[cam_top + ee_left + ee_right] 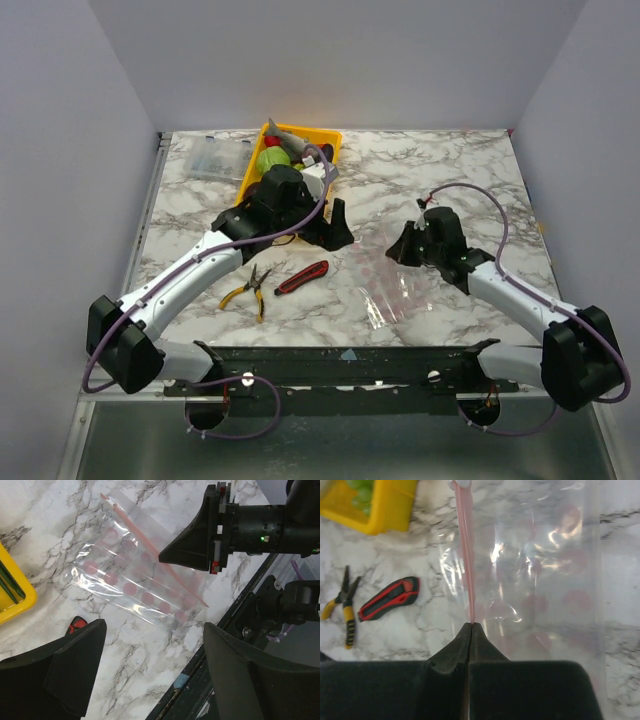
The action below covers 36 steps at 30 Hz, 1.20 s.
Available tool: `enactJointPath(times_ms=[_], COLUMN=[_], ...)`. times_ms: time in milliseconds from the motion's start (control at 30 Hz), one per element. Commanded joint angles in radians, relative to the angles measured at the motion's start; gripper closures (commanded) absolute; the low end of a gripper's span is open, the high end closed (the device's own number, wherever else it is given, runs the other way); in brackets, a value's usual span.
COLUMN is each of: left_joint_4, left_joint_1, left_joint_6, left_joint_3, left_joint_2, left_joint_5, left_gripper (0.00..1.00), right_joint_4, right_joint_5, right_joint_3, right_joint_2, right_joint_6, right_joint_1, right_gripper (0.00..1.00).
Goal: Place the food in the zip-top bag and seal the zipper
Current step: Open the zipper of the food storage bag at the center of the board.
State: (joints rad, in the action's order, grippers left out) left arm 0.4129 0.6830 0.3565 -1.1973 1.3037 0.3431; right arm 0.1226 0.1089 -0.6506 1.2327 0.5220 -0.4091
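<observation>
The zip-top bag [395,288] is held up by its zipper edge over the marble table, clear with pink dots. In the right wrist view my right gripper [471,626] is shut on the pink zipper [466,555] near its middle. The left wrist view shows that gripper [165,557] pinching the zipper [131,522] from the right. My left gripper [155,670] hangs open above the table beside the bag [135,582], with nothing between its fingers [75,665]. The food [275,158] sits in a yellow tray [322,135] at the back, with green grapes [362,490] showing.
Yellow-handled pliers [250,290] and a red-black utility knife [302,277] lie left of the bag. A clear hard box [215,158] stands at the back left beside the tray. The black frame [350,365] runs along the table's near edge.
</observation>
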Motion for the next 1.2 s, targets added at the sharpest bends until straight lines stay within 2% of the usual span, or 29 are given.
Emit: enactJointPath(times_ms=[0, 133, 200, 333, 433, 533, 800, 867, 1000, 1133, 1167], left_joint_4=[0.001, 0.0, -0.029, -0.101, -0.121, -0.082, -0.027, -0.041, -0.057, -0.063, -0.062], left_joint_1=[0.001, -0.009, -0.016, -0.019, -0.018, -0.019, -0.019, -0.02, -0.02, -0.02, -0.019], left_joint_6=[0.054, 0.094, 0.118, 0.161, 0.225, 0.252, 0.227, 0.218, 0.208, 0.204, 0.199], left_joint_3=[-0.03, -0.032, -0.023, -0.009, 0.001, -0.03, -0.06, -0.048, -0.039, -0.053, -0.057], left_joint_2=[0.056, 0.113, 0.132, 0.173, 0.217, 0.25, 0.302, 0.31, 0.328, 0.341, 0.342], left_joint_5=[0.075, 0.082, 0.089, 0.126, 0.098, 0.076, 0.04, 0.055, 0.09, 0.122, 0.129], left_gripper=[0.27, 0.45, 0.49, 0.47, 0.47, 0.53, 0.55, 0.57, 0.69, 0.71, 0.75], right_joint_4=[-0.114, -0.166, -0.164, -0.159, -0.167, -0.158, -0.148, -0.144, -0.131, -0.092, -0.078], right_joint_5=[0.163, 0.149, 0.109, 0.038, -0.024, -0.095, -0.192, -0.197, -0.219, -0.266, -0.282], right_joint_3=[0.036, 0.055, 0.049, 0.036, 0.029, 0.023, 0.023, 0.015, -0.009, -0.045, -0.056], right_joint_2=[-0.072, -0.118, -0.123, -0.113, -0.114, -0.122, -0.143, -0.145, -0.125, -0.093, -0.085], right_joint_6=[0.035, 0.081, 0.089, 0.112, 0.14, 0.174, 0.206, 0.207, 0.212, 0.216, 0.217], right_joint_1=[-0.052, -0.102, -0.139, -0.196, -0.252, -0.293, -0.345, -0.356, -0.392, -0.45, -0.467], right_gripper=[0.99, 0.99, 0.99, 0.99, 0.99, 0.99, 0.99, 0.99, 0.99, 0.99, 0.99])
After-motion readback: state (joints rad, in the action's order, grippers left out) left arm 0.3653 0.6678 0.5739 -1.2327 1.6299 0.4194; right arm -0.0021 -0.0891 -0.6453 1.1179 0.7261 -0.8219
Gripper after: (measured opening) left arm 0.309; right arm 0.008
